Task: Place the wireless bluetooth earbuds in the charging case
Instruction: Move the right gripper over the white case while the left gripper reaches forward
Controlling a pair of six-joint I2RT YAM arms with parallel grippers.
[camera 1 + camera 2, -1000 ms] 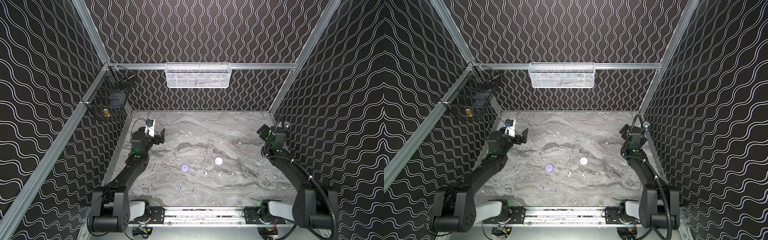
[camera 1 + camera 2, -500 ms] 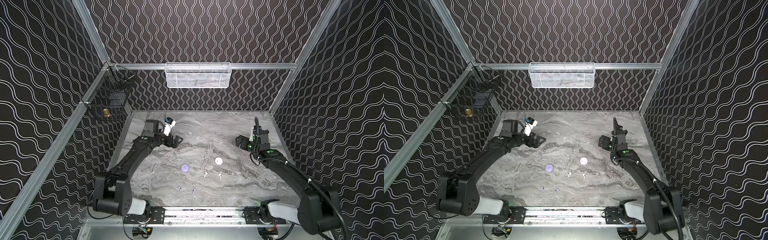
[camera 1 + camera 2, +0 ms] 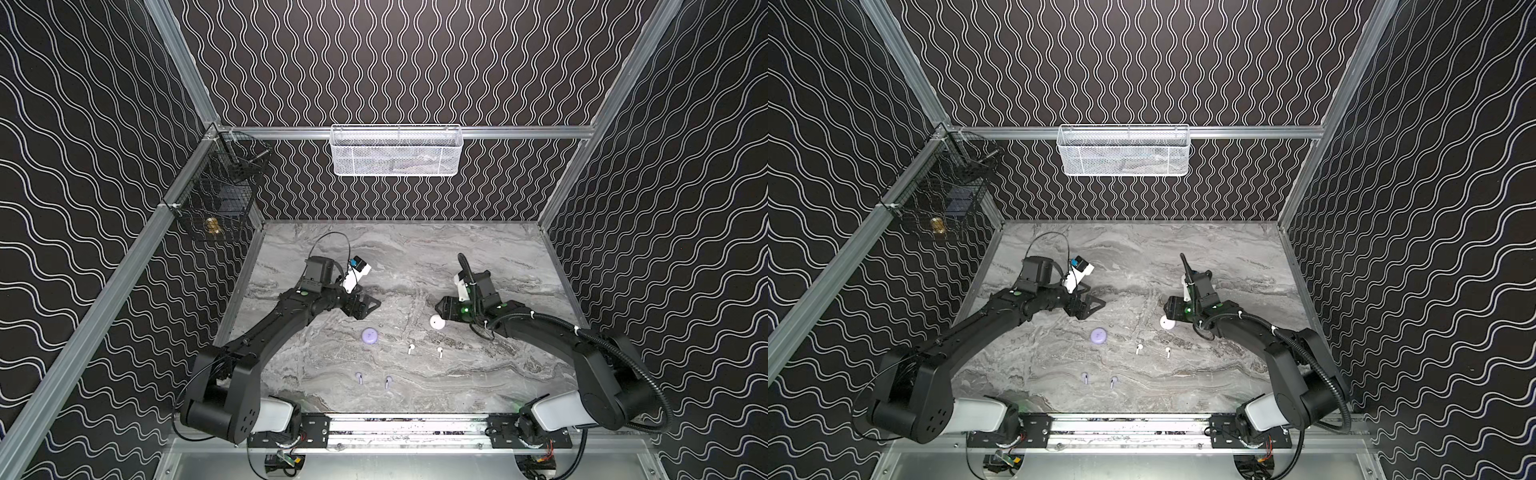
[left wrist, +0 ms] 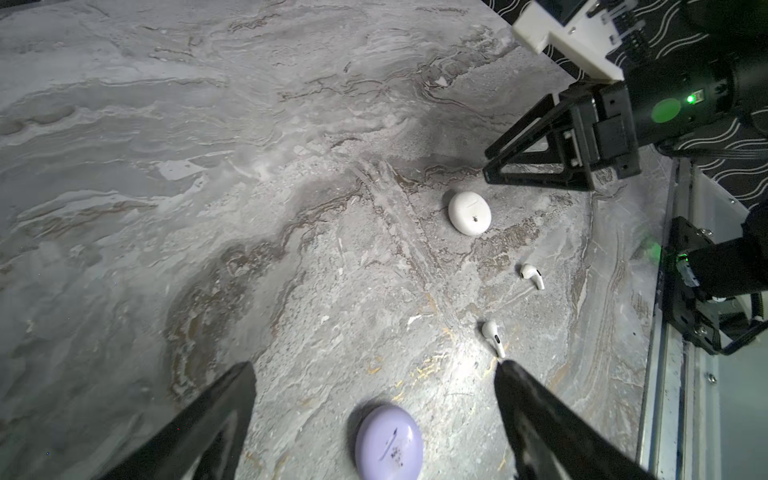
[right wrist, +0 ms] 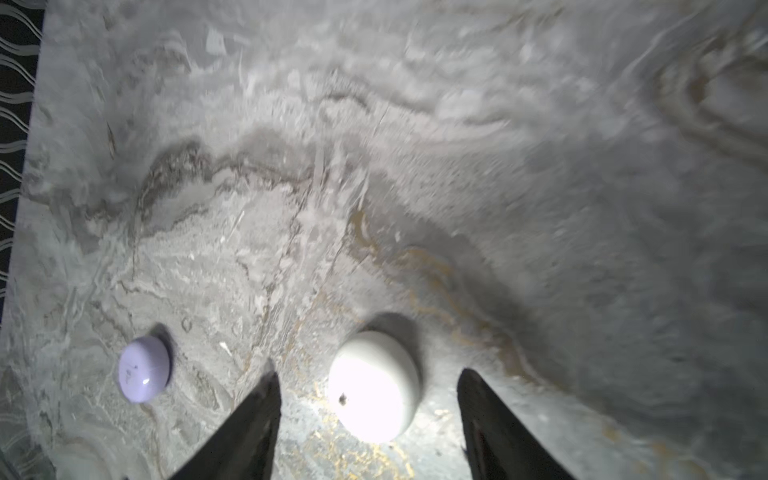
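A closed round lavender case point(image 3: 369, 336) and a closed round white case point(image 3: 436, 322) lie mid-table. In front of them lie two white earbuds point(image 3: 410, 348) point(image 3: 440, 352), and nearer the front two lavender earbuds point(image 3: 359, 377) point(image 3: 388, 381). My left gripper point(image 3: 371, 308) hovers just behind the lavender case point(image 4: 388, 442), open and empty. My right gripper point(image 5: 368, 374) is open, with its jaws still above and just behind the white case point(image 5: 374, 386). In the left wrist view both white earbuds point(image 4: 532, 274) point(image 4: 493, 337) show.
A white mesh basket point(image 3: 397, 151) hangs on the back wall. A black wire basket point(image 3: 220, 203) hangs at the back left corner. The arms' mounting rail point(image 3: 407, 424) runs along the table's front edge. Patterned walls close in three sides.
Both arms have swung from the side walls toward the middle. The right gripper has come down toward the white case with its jaws narrowing. The left gripper has neared the lavender case.
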